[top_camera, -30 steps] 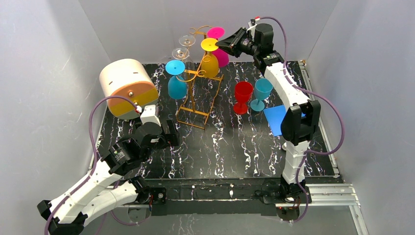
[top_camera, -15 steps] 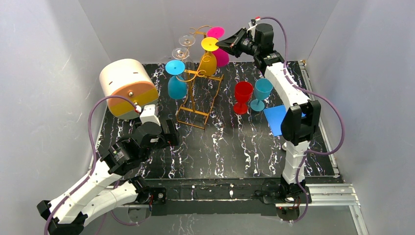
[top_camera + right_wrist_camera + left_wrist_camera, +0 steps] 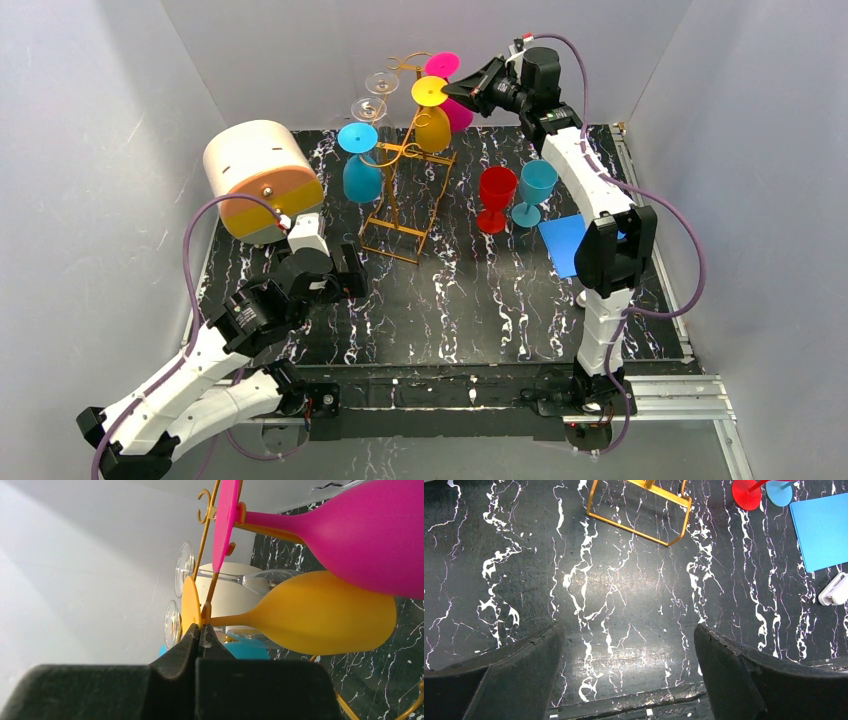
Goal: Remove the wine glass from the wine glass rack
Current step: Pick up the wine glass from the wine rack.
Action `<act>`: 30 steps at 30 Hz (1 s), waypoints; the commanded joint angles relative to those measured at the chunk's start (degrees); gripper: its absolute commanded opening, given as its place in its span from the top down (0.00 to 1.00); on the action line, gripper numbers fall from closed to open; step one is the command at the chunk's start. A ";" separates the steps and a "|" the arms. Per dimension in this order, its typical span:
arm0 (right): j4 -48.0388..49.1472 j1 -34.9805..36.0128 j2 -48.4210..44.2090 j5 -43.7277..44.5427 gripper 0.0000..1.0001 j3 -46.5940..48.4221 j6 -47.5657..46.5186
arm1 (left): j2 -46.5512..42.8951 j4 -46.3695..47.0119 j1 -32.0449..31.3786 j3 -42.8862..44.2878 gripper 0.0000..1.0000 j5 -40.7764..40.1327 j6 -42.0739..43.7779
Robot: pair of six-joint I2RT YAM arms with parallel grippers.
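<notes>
The yellow wine glass (image 3: 320, 615) hangs upside down high on the golden wire wine glass rack (image 3: 629, 529), at the back of the black worktop (image 3: 480, 300). The right gripper (image 3: 202, 631) is shut tight, with its tips right at the edge of the yellow glass's round foot. I cannot tell if it pinches the foot. A pink glass (image 3: 350, 535) hangs just beside the yellow one. A red glass (image 3: 497, 190) stands on the worktop to the right of the rack. The left gripper (image 3: 629, 635) is wide open and holds nothing, well above the worktop near the rack's base.
</notes>
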 commanded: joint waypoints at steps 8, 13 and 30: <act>0.56 -0.81 -5.00 1.19 0.99 -0.87 2.98 | 0.04 -0.36 0.31 2.39 0.02 -0.13 -0.86; -0.03 -2.01 -5.09 1.30 0.99 0.25 4.48 | -0.70 -0.61 0.29 2.23 0.02 -0.66 -1.11; 0.06 -2.92 -5.71 -1.84 0.99 -1.47 6.89 | 0.03 -0.62 0.26 2.64 0.02 -0.24 -1.25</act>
